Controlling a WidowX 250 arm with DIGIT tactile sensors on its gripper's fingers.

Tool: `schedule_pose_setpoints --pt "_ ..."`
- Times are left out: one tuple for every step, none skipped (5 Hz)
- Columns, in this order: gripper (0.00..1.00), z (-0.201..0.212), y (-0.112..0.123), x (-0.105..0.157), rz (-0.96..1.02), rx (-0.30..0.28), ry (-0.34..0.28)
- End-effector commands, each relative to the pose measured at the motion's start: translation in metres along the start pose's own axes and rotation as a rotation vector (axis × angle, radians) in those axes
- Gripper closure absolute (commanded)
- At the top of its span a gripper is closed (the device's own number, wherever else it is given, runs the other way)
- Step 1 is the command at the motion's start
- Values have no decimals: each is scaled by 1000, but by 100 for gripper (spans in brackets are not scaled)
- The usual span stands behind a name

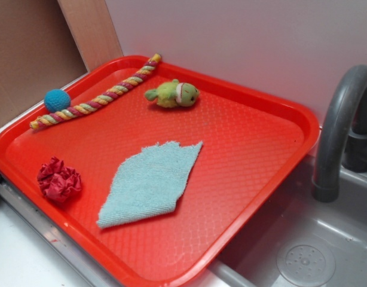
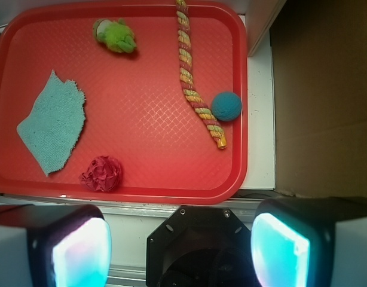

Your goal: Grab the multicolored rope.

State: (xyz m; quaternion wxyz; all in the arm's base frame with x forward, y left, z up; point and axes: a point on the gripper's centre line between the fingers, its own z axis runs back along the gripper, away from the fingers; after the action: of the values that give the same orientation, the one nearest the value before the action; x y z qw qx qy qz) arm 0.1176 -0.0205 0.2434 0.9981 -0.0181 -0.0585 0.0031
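End effector [image 2: 180, 248] high over tray edge — pads wide apart, empty.

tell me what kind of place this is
Probably a toy kitchen sink counter set up for robot trials: a grey faucet over a grey sink basin, with a red tray of soft items beside it and the open claw hovering above.

no text, label, brand, number or sign can be read anywhere.

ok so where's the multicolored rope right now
In the exterior view the multicolored rope lies along the red tray's far-left edge, beside the teal ball.
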Motion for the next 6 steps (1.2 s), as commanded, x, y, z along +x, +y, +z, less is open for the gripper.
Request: schedule_pose_setpoints --pt "0 0 0 0 0 0 0" --pt "0 -13 -2 27 44 -24 -5" --pt "0 -26 0 57 79 3 5" --pt "0 -42 5 87 124 7 -46" --pt "0 -62 12 116 137 3 -119" --pt "0 -89 22 143 160 26 -156"
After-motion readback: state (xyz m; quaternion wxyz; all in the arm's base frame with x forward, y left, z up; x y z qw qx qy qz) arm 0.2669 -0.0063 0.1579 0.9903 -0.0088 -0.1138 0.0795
